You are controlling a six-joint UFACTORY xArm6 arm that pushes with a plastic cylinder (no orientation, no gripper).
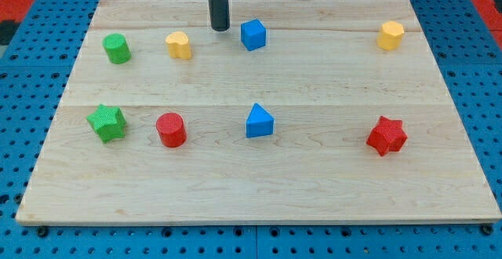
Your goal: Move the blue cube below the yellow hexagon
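Observation:
The blue cube (252,34) sits near the view's top, just right of centre. The yellow hexagon (391,35) stands far to its right, near the board's top right corner. My tip (220,27) is at the end of the dark rod, just left of the blue cube with a small gap, and level with it. A second yellow block (179,45), a rounded heart-like shape, lies to the left of my tip.
A green cylinder (117,48) is at top left, a green star (107,122) and a red cylinder (170,129) at lower left. A blue triangle (259,122) lies at centre, a red star (387,136) at lower right. The wooden board (259,188) rests on blue pegboard.

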